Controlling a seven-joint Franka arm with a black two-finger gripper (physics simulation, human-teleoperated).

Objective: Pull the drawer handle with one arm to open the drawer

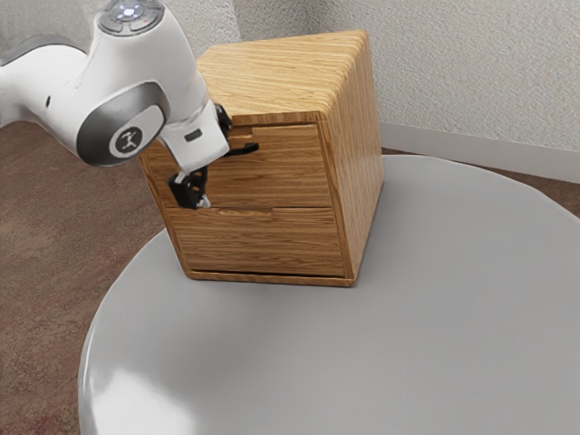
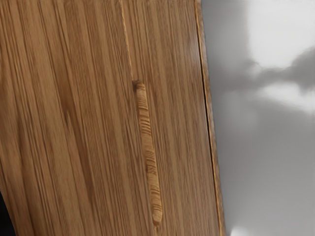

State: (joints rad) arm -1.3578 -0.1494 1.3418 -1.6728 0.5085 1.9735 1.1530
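Wooden on every face, the cabinet [image 1: 299, 109] stands toward the far side of the round grey tabletop [image 1: 408, 317] in the exterior view. You lose the left part of its front behind the white arm [image 1: 118, 118], which comes in from the exterior view's upper left. The black jaws hang against that front, about level with the line between the upper drawer [image 1: 272, 172] and the lower drawer [image 1: 263, 240]. You cannot tell how far apart they stand or whether they have hold of anything. Both drawer fronts look flush with the cabinet, so whatever is inside is hidden from you.

In the wrist view the drawer handle [image 2: 147, 157] shows close in front of the hand as a long, narrow strip set into the wood. Its long axis continues the line of a thin seam [image 2: 125, 44]. It also runs parallel to the cabinet's edge [image 2: 209, 123], beyond which the grey tabletop lies. From this view you cannot tell which drawer it belongs to.
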